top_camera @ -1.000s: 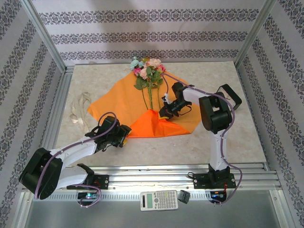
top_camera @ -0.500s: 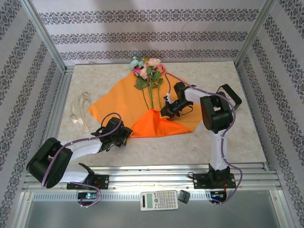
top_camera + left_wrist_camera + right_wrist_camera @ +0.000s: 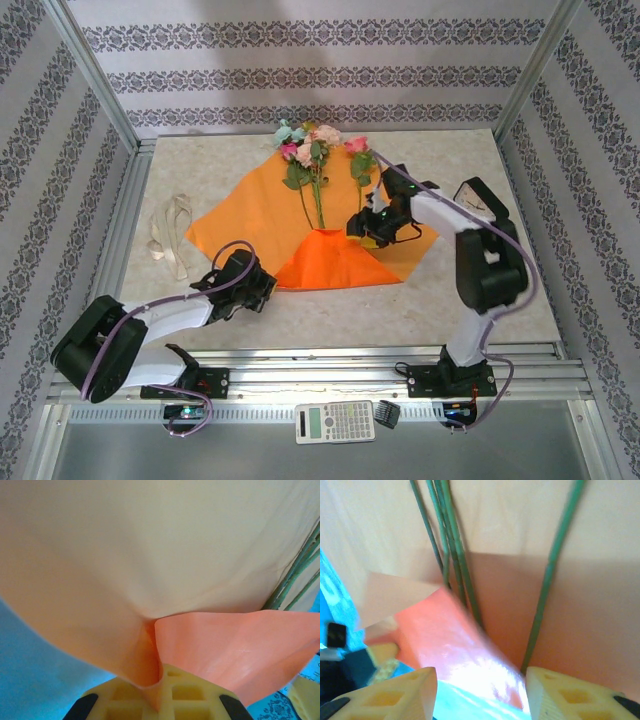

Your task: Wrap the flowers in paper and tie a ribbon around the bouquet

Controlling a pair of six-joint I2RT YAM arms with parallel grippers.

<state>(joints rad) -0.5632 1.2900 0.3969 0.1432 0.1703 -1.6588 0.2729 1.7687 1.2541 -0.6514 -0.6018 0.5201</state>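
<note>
The bright orange creased paper sheet (image 3: 240, 215), pastel artificial flowers (image 3: 312, 150) lying on it, is pinched at its edge by the left hand (image 3: 263, 286), the right hand (image 3: 370, 230) spread apart above them; wrapping seems underway, needing a fold across.

The paper (image 3: 250, 210) lies flat, its near corner folded over the stem ends. The flowers (image 3: 310, 150) lie along the paper's middle, with blooms past its far corner. The left gripper (image 3: 266, 286) is at the paper's near-left edge, the right gripper (image 3: 364, 228) over its right half. The ribbon (image 3: 170, 235) lies left of the paper, apart.
</note>
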